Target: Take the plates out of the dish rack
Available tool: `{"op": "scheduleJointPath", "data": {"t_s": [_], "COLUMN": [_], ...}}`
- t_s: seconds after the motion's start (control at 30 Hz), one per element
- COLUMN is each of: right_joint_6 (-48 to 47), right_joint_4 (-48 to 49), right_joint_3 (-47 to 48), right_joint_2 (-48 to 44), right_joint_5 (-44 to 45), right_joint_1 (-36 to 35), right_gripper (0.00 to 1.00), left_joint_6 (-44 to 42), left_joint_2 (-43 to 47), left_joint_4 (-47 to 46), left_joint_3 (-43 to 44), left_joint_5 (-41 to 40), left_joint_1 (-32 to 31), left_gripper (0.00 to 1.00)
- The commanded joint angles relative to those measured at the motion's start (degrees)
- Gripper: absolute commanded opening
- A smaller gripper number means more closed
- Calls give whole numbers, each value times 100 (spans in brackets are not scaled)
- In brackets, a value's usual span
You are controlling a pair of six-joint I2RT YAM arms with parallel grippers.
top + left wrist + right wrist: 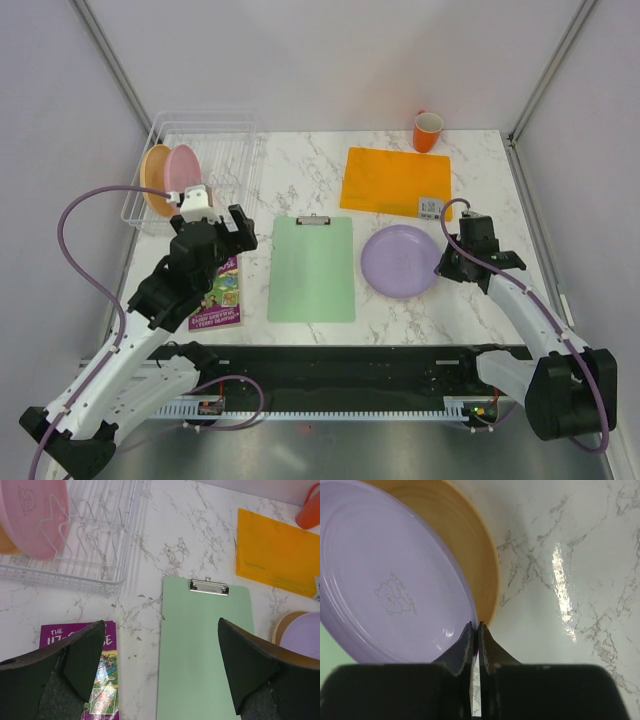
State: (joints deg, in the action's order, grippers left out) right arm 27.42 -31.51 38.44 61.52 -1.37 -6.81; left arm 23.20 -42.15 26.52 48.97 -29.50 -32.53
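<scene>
The white wire dish rack (225, 150) stands at the back left and holds a yellow-orange plate (155, 178) and a pink plate (183, 168) on edge. The pink plate also shows in the left wrist view (32, 515). A lilac plate (398, 260) lies right of centre, on top of a second yellow-orange plate (465, 540). My right gripper (475, 625) is shut on the lilac plate's (390, 580) right rim, which is tilted up. My left gripper (161, 622) is open and empty, in front of the rack's near right corner (95, 580).
A green clipboard (312, 268) lies in the middle. An orange folder (395, 182) lies behind the lilac plate. An orange mug (428, 131) stands at the back right. A purple book (220, 295) lies under my left arm.
</scene>
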Motion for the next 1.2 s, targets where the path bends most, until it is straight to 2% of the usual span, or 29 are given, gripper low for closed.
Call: {"op": "scheduleJointPath", "data": {"t_s": [0.0, 0.07, 0.1, 0.2, 0.3, 0.4, 0.47, 0.6, 0.63, 0.8, 1.0, 1.17], "right_joint_6": [44, 53, 44, -17, -175, -412, -579, -694, -703, -747, -817, -923], "right_joint_4": [285, 277, 285, 268, 137, -109, -268, -365, -365, -190, 153, 268], "right_joint_3": [-55, -64, -64, -29, 224, 647, 953, 1245, 1263, 1158, 1034, 1069], "right_joint_2": [45, 45, 27, -69, -262, -586, -728, -861, -843, -624, -184, 132], "right_joint_5": [101, 101, 101, 101, -47, 4, 57, -74, -109, -320, -505, -514], "right_joint_1": [57, 57, 57, 57, 57, 57, 57, 57, 48, 57, 48, 57], "right_gripper": [14, 39, 48, 67, 73, 76, 78, 80, 79, 80, 80, 80], "left_joint_6": [-228, -228, -246, -333, -561, -1069, -1457, -2108, -2205, -2926, -3085, -3173], "left_joint_2": [84, 75, 84, 5, -153, -433, -644, -1416, -1532, -2209, -3088, -3659], "left_joint_4": [-24, -24, -24, -33, -42, -347, -656, -1157, -1506, -2142, -2301, -2161], "left_joint_3": [42, 51, 51, 86, 148, 209, 218, 577, 596, 1008, 1606, 2063], "left_joint_5": [-328, -381, -442, -592, -968, -1661, -1831, -1666, -1604, -1349, -1033, -795], "left_joint_1": [1, 1, 1, 1, 1, 28, 185, 896, 1237, 2091, 2690, 2945], "left_gripper": [100, 100, 100, 100, 100, 100, 100, 100, 100, 100, 100, 100]}}
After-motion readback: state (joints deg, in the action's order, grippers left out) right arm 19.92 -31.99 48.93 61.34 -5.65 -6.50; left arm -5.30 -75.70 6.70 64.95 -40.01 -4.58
